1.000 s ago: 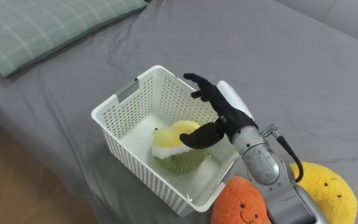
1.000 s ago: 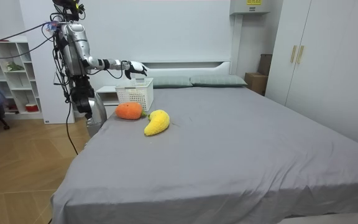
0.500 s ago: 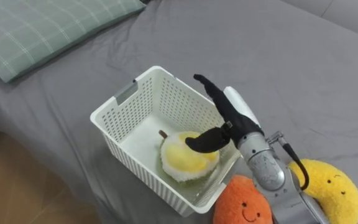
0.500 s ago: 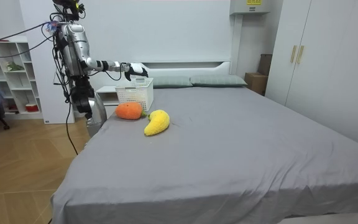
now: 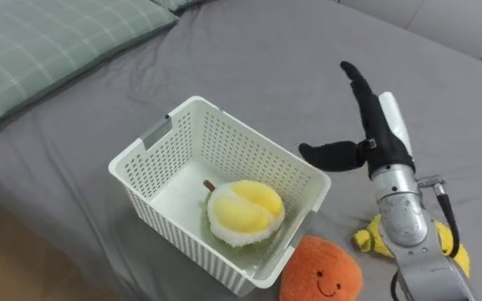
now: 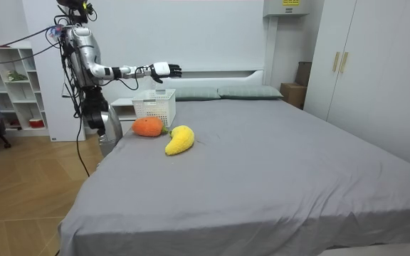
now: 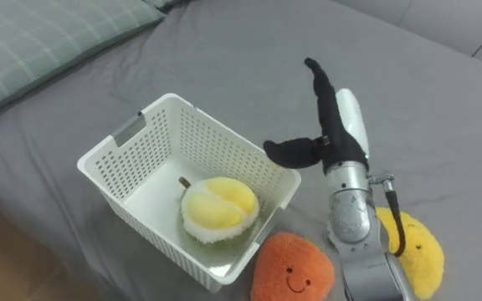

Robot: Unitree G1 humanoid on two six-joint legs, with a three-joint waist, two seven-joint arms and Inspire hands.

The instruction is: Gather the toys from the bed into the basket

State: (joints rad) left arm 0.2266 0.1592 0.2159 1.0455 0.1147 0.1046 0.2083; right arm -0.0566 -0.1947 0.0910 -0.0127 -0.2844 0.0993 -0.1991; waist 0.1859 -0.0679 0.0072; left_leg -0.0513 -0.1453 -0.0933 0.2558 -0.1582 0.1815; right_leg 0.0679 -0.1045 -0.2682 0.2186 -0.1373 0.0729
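Hidden: yellow plush toy [image 5: 368, 241] sits partly behind the right arm; orange plush toy [image 5: 320, 266] is cut off at the bottom edge | Toy: 1 durian plush [image 5: 243, 211] lies inside the white basket [image 5: 233, 150] on the grey bed [image 5: 258, 58] | Right hand [image 5: 376, 144]: fingers straight, holding nothing, up in the air to the right of the basket, apart from the durian plush

A green checked pillow [image 5: 48, 42] is laid at the head edge of the bed [image 5: 249, 50], and a second pillow [image 6: 250, 92] is seen beside it. A white shelf unit [image 6: 9, 89] is set at the room view's left and a white wardrobe [image 6: 376, 71] at its right. A cardboard box [image 6: 294, 91] is placed between wardrobe and bed.
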